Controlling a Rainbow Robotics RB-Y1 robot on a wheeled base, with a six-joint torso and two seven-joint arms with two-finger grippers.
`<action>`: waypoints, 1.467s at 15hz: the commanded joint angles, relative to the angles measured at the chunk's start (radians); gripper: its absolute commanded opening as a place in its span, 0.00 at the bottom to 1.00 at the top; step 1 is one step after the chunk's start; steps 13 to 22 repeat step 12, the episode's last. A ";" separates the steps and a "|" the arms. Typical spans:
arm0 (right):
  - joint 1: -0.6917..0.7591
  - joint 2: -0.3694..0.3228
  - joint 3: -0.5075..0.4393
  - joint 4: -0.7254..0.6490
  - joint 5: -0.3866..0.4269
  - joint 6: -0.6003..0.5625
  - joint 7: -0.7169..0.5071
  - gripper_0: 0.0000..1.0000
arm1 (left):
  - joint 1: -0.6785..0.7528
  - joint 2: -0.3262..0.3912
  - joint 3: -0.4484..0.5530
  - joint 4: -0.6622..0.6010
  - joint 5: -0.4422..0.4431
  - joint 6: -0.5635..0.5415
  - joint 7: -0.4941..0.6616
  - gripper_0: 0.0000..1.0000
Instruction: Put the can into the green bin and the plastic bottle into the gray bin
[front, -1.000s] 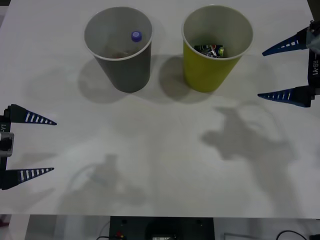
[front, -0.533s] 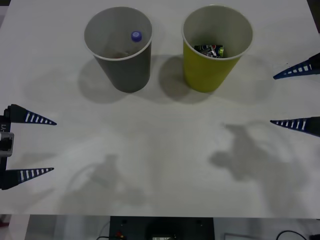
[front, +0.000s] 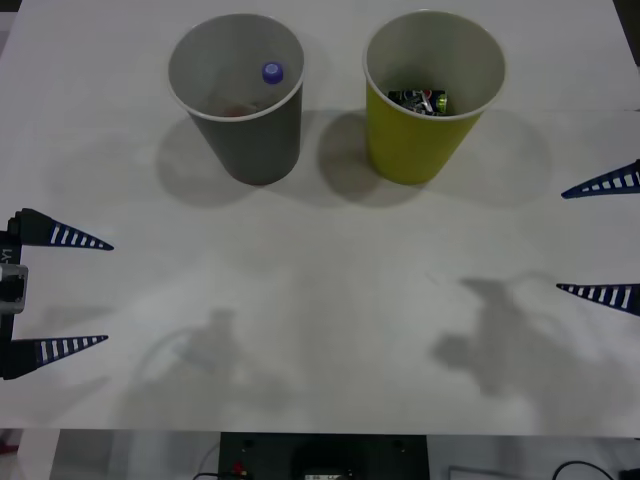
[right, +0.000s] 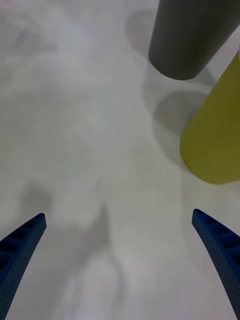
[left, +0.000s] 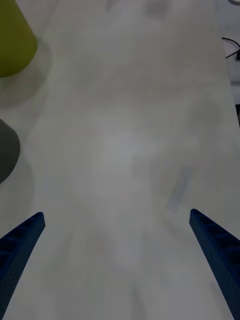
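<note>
White and matte, the desk (front: 320, 300) fills the front view, with soft shadows across its lower half. At upper left stands the gray bin (front: 238, 95), and the plastic bottle (front: 272, 72) sits inside it, its blue-violet cap showing just under the rim on the side toward the other bin. Beside it, at upper centre-right, stands the green bin (front: 432, 92); on its floor lies a dark can-shaped thing with green and red-white marks (front: 420, 100), too small for me to tell more of it. The two bins stand near each other without touching.

My right end effector (front: 600, 240) is at the right edge of the frame, its two blue ribbed fingers spread wide with nothing between them. A second ago it was higher up, level with the green bin's rim; half a second ago it was partway down; now it sits lower and farther out, with only the finger ends reaching into the frame. Its shadow on the desk has slid down toward the lower right as well. From its wrist, both bins appear ahead, upright on the desk.

My left end effector (front: 60, 292) is at the left edge, mid-height, fingers apart and empty, in the same place as in both earlier frames. The bins and their contents have not shifted.
</note>
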 joint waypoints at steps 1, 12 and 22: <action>0.022 -0.004 -0.001 -0.003 0.001 0.000 0.003 1.00 | 0.000 0.000 0.000 0.000 0.000 0.000 0.000 1.00; 0.042 -0.004 -0.011 -0.006 0.022 0.002 0.026 1.00 | 0.000 0.000 0.000 0.000 0.000 0.000 0.000 1.00; 0.042 -0.004 -0.011 -0.006 0.022 0.002 0.026 1.00 | 0.000 0.000 0.000 0.000 0.000 0.000 0.000 1.00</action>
